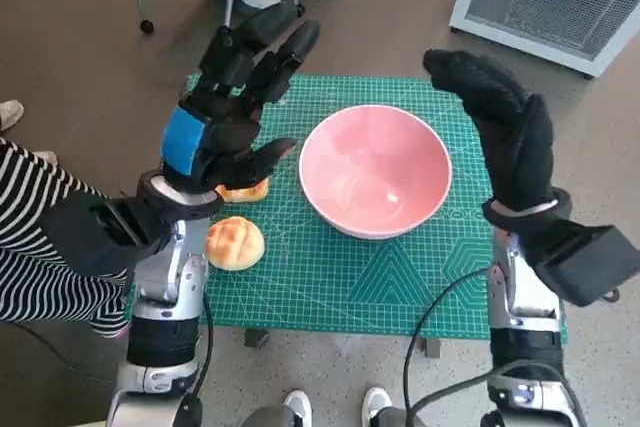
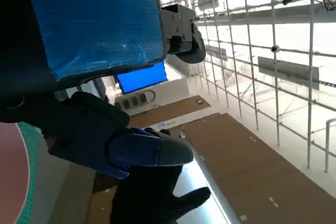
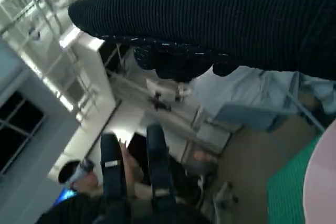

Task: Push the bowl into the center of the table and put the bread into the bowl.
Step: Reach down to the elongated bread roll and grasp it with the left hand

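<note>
The bowl (image 1: 375,170) is judged centred on the table (image 1: 330,277). Both the left hand (image 1: 232,107) and right hand (image 1: 500,122) are raised, released. Bread (image 1: 235,243), at the bowl's 8 o'clock, is to be grasped next.

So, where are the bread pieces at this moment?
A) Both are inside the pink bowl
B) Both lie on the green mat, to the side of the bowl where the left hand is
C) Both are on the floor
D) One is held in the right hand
B: the head view shows the two bread pieces on the green mat, near the left hand, while the pink bowl holds nothing.
</note>
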Available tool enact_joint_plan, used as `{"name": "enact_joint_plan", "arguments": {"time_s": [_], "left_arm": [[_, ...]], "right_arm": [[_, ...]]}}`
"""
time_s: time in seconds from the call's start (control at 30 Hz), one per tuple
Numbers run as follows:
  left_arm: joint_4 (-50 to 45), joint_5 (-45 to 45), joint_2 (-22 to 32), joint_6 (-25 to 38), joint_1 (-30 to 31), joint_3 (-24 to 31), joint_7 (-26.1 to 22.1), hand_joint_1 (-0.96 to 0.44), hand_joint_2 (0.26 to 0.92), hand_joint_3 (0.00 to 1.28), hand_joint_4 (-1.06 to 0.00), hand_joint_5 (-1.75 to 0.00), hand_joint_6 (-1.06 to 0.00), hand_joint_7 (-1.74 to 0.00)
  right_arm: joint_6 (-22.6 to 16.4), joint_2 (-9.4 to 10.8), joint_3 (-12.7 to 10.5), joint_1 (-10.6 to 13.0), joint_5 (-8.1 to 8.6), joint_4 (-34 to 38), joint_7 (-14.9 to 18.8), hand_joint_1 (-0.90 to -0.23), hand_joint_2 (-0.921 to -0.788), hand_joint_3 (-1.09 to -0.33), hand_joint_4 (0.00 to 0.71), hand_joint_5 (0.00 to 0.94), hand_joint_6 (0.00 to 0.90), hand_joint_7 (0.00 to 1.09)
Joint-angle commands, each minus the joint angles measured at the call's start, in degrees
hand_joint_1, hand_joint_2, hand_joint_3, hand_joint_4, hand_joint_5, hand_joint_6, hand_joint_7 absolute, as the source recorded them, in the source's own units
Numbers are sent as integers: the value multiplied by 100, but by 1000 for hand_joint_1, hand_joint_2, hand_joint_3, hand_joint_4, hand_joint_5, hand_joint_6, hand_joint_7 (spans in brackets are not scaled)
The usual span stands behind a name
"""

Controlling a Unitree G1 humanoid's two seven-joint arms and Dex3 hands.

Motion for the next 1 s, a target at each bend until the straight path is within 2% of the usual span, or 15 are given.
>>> {"name": "enact_joint_plan", "arguments": {"time_s": [0.03,0.37,0.5,0.63,0.7,0.8,0.9,1.0], "left_arm": [[-29,-79,54,-3,-165,-2,-134,-579,921,231,-260,-8,1,-652],[145,-88,243,-119,-295,158,-336,-573,914,206,-256,-7,1,-634],[361,93,459,-387,-380,257,-421,-582,919,179,-258,-9,1,-634],[788,953,1001,-1149,-545,294,-253,-596,919,154,-253,-7,1,-635],[955,1670,1458,-1453,-627,283,-21,-594,920,124,-248,-4,1,-627],[1199,2322,2011,-1536,-764,211,97,-579,908,92,-243,-2,1,-607],[1410,3226,2653,-1430,-854,-25,217,-524,828,31,-165,0,1,-510],[1424,3750,2995,-1217,-874,-210,233,-454,761,14,-64,1,1,-367]], "right_arm": [[118,0,28,136,-6,-40,-41,-796,-921,-756,187,2,42,596],[113,12,60,77,-132,14,-133,-810,-921,-746,183,0,32,620],[97,28,72,53,-147,62,-152,-806,-921,-748,183,0,30,628],[70,33,82,52,-165,81,-169,-803,-921,-749,185,1,24,633],[73,30,83,56,-170,74,-180,-802,-921,-751,186,2,21,636],[80,21,75,68,-172,60,-195,-801,-921,-752,186,2,19,639],[70,7,53,97,-158,30,-211,-799,-921,-751,188,3,20,644],[65,-4,33,106,-147,24,-218,-796,-921,-749,190,3,20,647]]}}
